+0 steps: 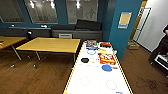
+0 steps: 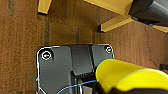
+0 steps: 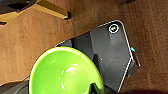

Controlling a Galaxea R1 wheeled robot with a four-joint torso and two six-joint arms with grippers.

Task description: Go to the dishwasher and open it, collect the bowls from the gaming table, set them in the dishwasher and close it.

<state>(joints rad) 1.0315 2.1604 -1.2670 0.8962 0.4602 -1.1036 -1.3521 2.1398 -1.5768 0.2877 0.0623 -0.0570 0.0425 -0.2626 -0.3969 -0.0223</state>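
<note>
The gaming table [image 1: 100, 80] stretches ahead in the head view, a long white worktop with a yellow edge. On its far half lie a black bowl [image 1: 85, 60], a blue ring-shaped dish [image 1: 91, 52], a blue disc [image 1: 107, 67], a red box [image 1: 107, 59] and some other colourful packages too blurred to name. To the side of it stands a yellow wooden table [image 1: 50, 44] on thin metal legs, with a dark sofa [image 1: 75, 31] along the blue wall behind. A person [image 1: 162, 50] stands at the far edge of the room, on the wooden floor [image 1: 37, 75].

In the left wrist view, a yellow bowl [image 2: 130, 77] sits right at the left claw, seen from its outside, above brown floor [image 2: 22, 50] with yellow table legs [image 2: 115, 23] farther off. I cannot tell whether that claw is pinching the bowl's rim or how its fingers stand.

In the right wrist view, a bright green bowl [image 3: 65, 72] sits right at the right claw, its glossy hollow facing the camera, with floor [image 3: 32, 42] and a yellow table leg [image 3: 52, 10] beyond it. Whether this claw is pressed onto the rim cannot be made out either.
</note>
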